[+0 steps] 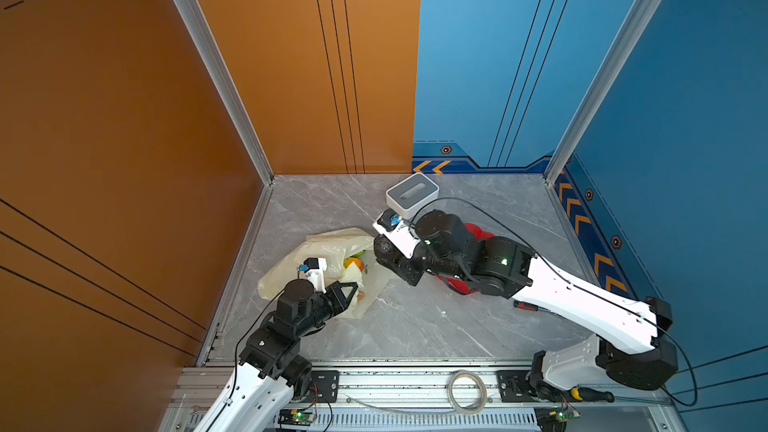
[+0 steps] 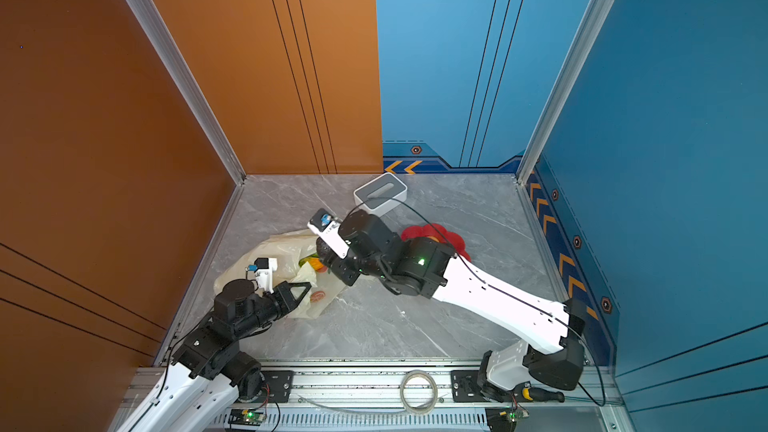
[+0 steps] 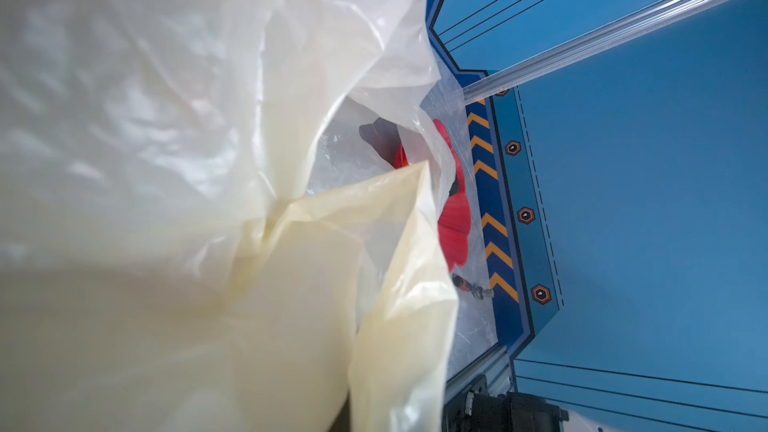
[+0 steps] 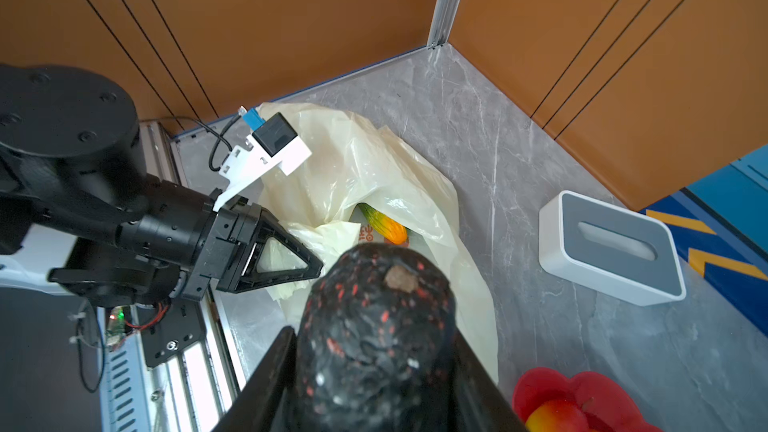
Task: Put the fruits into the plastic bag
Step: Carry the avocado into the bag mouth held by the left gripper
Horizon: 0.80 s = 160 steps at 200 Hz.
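A: The right hand (image 1: 384,252), in both top views, is clamped on the dark avocado (image 1: 381,246), held above the table (image 1: 436,326) just right of the plastic bag (image 1: 291,268). And the left hand?

B: The left hand (image 1: 351,288), at the near edge of the bag, is pinched together on a fold of its film. Inside the bag's mouth a yellow-green mango (image 1: 355,261) shows. The red flower-shaped dish (image 2: 436,234) lies right of the bag, largely under the right arm; the white-and-grey box (image 2: 380,193) stands far of both.

A: Left wrist view?

B: Cream film of the bag (image 3: 166,160) fills most of the frame; the hand itself is hidden. Beyond the film, part of the red dish (image 3: 455,222) lies on the table.

A: Right wrist view?

B: The avocado (image 4: 374,326), black with red flecks, sits between the two dark fingers (image 4: 266,380) of the right hand (image 4: 374,376). Beyond it, the left hand (image 4: 307,265) grips bag film, and the mango (image 4: 384,224) lies within the open bag (image 4: 374,168). Another red-yellow fruit (image 4: 555,415) rests in the dish (image 4: 540,384); the box (image 4: 611,247) stands apart.
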Each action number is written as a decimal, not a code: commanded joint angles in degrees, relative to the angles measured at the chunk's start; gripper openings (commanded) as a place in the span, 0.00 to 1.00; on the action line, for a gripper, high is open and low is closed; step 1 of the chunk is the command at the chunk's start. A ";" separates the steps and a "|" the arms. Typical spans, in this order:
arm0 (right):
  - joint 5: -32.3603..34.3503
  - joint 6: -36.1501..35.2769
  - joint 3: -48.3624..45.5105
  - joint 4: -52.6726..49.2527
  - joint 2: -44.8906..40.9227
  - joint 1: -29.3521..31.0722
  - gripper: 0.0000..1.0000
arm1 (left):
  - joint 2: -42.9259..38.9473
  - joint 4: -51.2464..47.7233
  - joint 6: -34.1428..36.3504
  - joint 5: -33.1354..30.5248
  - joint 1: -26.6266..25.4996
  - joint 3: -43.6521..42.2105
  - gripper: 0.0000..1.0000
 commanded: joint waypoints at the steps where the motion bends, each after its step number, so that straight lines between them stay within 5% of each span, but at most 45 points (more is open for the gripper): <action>1: 7.11 -4.77 2.50 -5.21 3.46 2.20 0.35 | -0.12 1.07 0.03 0.93 0.49 0.13 0.00; 72: 10.70 -5.04 1.16 -5.75 11.92 4.82 0.34 | -1.71 -1.39 0.44 0.12 0.49 1.06 0.00; 160: 4.97 -0.32 -5.86 -1.60 17.26 1.76 0.32 | -3.01 -3.20 0.52 -1.22 0.58 2.32 0.00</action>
